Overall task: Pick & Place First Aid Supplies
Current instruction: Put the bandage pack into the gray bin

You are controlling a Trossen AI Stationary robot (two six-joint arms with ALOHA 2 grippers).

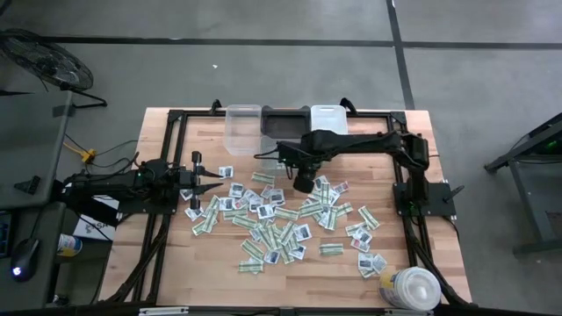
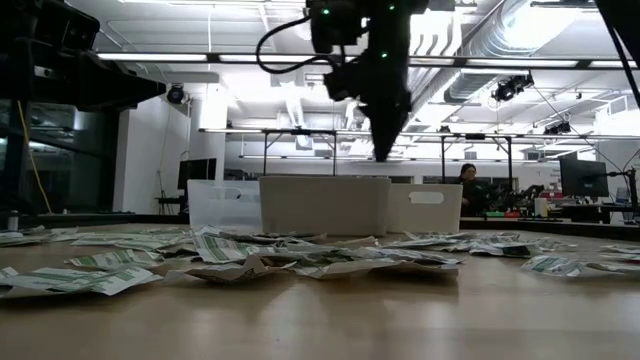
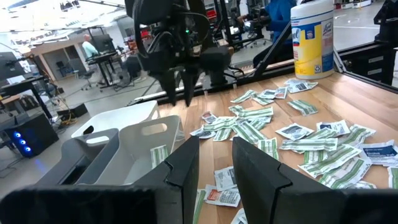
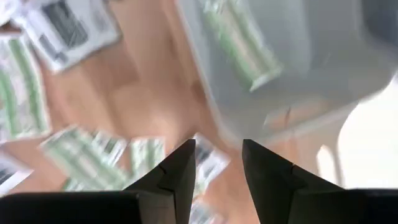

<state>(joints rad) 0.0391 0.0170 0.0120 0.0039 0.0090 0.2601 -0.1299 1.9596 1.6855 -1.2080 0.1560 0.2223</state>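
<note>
Right end effector (image 1: pixel 284 163) hangs above the bench (image 1: pixel 176 263), at the near edge of the middle bin (image 1: pixel 244 129) and the white bin beside it. Its fingers (image 4: pixel 176 171) stand apart with nothing between them, so released and empty. One green-and-white strip packet (image 4: pixel 241 43) shows in the right wrist view lying inside the middle bin. The rest of the first aid packets (image 1: pixel 281 219) lie scattered across the middle of the bench, many overlapping, some close up against the bin walls. Left end effector (image 1: pixel 204 180) waits raised over the left edge of the scatter, fingers (image 3: pixel 186 165) parted a little, holding nothing.

Risks from here:
- Packets are thin, flat and stacked, so a pinch could slide off one or lift two at once.
- Packets by the bins sit tight to the wall, so a descent there could nudge the light bin or jam a finger against its rim.
- Both arms work the same pile, so reaching left could bring the right arm close to the waiting left one.
- The white bin (image 1: pixel 327 118) and the tub (image 1: pixel 411 288) are near the pile, so they could get bumped.
</note>
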